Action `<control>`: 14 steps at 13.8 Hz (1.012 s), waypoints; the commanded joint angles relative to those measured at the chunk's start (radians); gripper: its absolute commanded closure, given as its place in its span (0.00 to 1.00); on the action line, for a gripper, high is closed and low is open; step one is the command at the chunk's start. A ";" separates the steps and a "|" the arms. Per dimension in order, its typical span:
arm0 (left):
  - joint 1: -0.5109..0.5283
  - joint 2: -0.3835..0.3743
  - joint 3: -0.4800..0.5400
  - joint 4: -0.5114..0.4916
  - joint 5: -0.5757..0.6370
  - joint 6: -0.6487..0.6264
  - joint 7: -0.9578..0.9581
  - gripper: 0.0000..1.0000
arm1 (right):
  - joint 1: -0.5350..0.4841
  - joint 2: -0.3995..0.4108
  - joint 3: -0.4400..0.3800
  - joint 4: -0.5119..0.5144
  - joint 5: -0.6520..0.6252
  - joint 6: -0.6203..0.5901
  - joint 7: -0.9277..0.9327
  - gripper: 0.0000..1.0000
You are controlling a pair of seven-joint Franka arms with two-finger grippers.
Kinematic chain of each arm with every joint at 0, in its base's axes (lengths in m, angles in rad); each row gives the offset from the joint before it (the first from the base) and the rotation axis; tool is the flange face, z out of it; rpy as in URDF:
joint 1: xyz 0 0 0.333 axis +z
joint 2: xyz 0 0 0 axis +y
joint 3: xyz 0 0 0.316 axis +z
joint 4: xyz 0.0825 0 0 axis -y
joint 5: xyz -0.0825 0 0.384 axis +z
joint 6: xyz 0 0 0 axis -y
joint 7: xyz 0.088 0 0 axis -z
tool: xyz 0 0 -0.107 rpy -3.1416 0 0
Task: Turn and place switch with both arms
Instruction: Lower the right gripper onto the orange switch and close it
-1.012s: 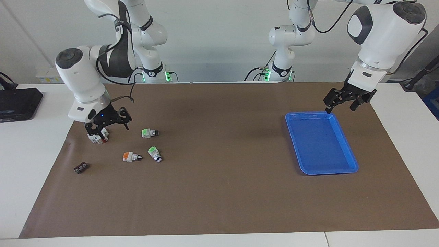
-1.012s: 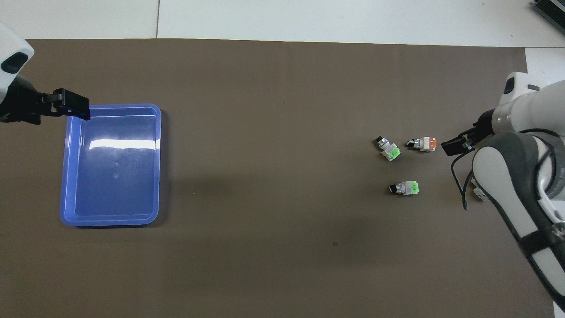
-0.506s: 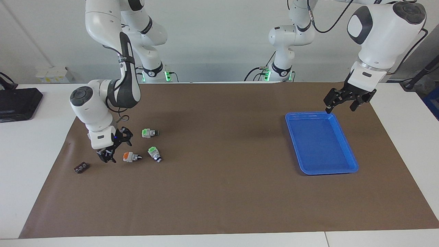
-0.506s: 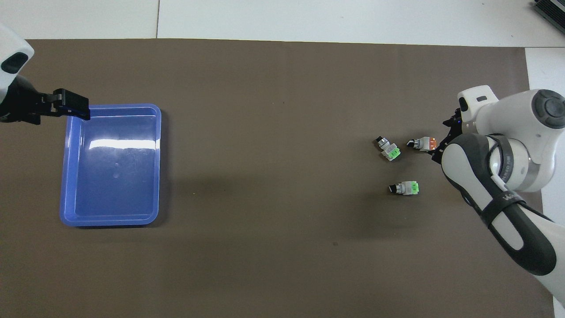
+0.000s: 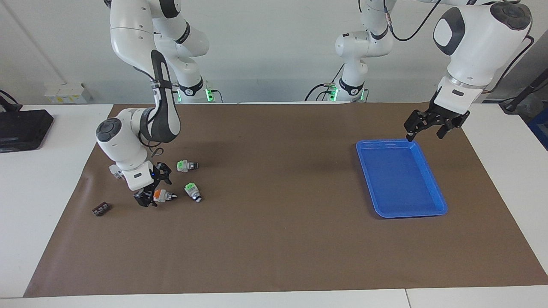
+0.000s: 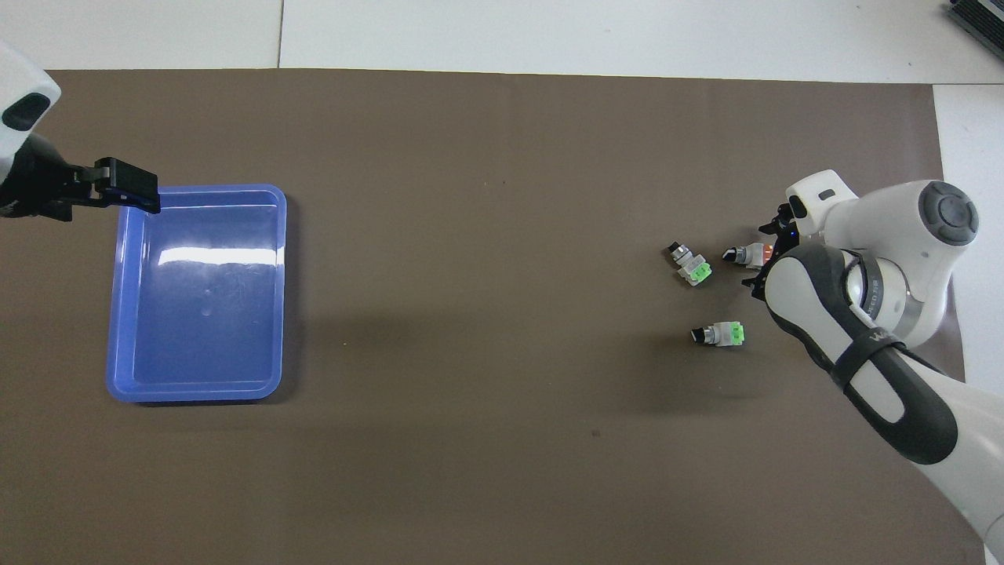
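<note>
While the small white boxy switch with the orange cap (image 5: 161, 195) lies on the brown paper mat (image 5: 274, 239) toward the right arm's end of the table, the right gripper (image 5: 152, 188) has been brought down to it from above. A second ago that gripper hung above the switch; it is now set low around the orange-capped end, with its jaws spread wide and nothing yet clamped. The switch itself has not been shifted: its black-and-silver knob is turned toward the two white switches with bright green caps (image 5: 186, 165), which lie just beside it. A small dark connector piece (image 5: 101, 209) rests near the mat's edge.

The left gripper (image 5: 430, 125) is kept waiting over the end of the blue plastic tray (image 5: 436, 205) farthest from the robots, its jaws also wide and empty, unchanged over the last second.

The approach can be judged finished, so that closing on the switch is what remains before it can be lifted, turned between the arms and placed, presumably in the tray.
</note>
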 commanded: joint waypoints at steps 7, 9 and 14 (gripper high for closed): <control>0.004 -0.031 0.001 -0.036 -0.009 0.011 0.006 0.00 | -0.013 0.022 0.005 0.012 0.023 0.029 -0.064 0.78; 0.004 -0.031 0.001 -0.036 -0.007 0.011 0.006 0.00 | -0.009 0.019 0.005 0.012 0.029 0.027 -0.029 1.00; 0.004 -0.031 0.001 -0.036 -0.009 0.011 0.006 0.00 | -0.003 -0.044 0.051 0.057 0.008 -0.088 -0.150 1.00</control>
